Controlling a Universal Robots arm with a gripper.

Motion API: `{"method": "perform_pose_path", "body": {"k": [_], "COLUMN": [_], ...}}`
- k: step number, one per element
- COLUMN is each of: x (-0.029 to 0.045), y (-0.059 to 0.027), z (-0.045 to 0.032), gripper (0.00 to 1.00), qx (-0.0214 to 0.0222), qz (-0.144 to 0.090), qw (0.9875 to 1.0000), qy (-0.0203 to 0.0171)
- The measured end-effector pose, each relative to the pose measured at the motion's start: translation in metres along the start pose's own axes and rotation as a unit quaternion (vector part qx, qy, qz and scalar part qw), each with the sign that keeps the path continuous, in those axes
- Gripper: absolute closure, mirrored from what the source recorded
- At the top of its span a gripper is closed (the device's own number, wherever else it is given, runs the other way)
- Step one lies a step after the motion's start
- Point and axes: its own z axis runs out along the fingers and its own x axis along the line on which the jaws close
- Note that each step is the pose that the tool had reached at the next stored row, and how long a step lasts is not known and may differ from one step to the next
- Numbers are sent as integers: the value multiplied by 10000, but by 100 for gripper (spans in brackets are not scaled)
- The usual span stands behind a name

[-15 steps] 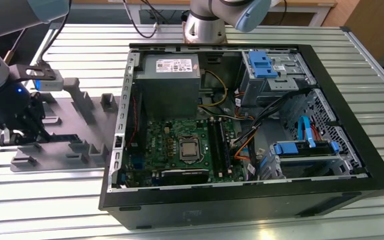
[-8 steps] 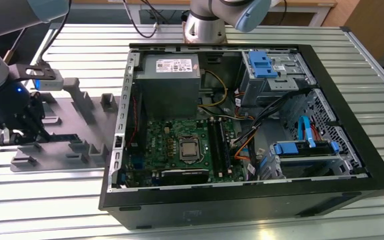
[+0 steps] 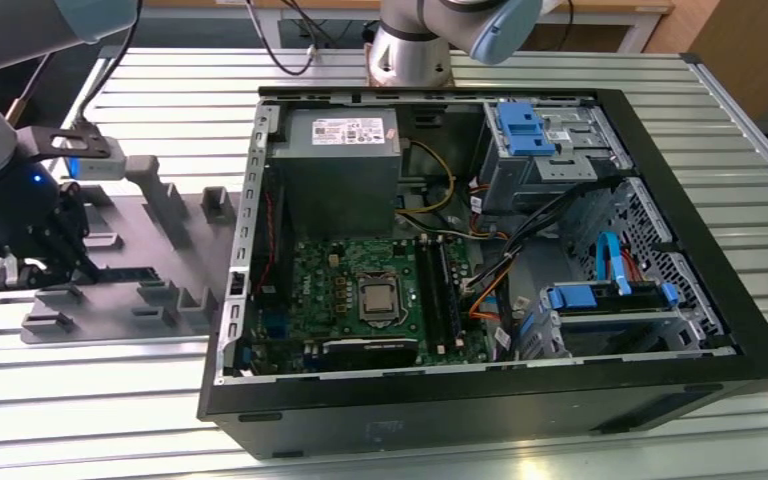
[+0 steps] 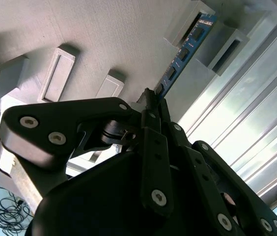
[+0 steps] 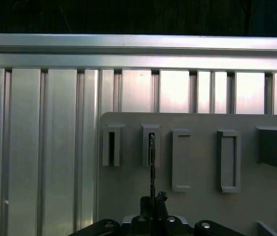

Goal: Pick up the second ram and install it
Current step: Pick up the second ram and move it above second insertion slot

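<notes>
In the exterior view, black jaws hovered at a grey slotted plastic rack (image 3: pixel 157 262). In the second wrist view, they gripped the thin blue circuit-board ram (image 4: pixel 182 56), its far end above a rack slot.

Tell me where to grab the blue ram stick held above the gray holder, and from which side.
Best pinch the second ram by its flat faces near its free end, coming down over the thin edge. It is held on edge above the gray holder, far end over a slotted block, so only the faces offer grip. The gripper sits that way, fingers shut on that end.
</notes>
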Motion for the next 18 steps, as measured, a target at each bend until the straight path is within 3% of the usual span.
{"method": "perform_pose_path", "body": {"k": [18], "x": [0], "y": [-1], "z": [-91], "gripper": [86], "qx": [0], "qz": [0], "qw": [10000], "qy": [0]}}
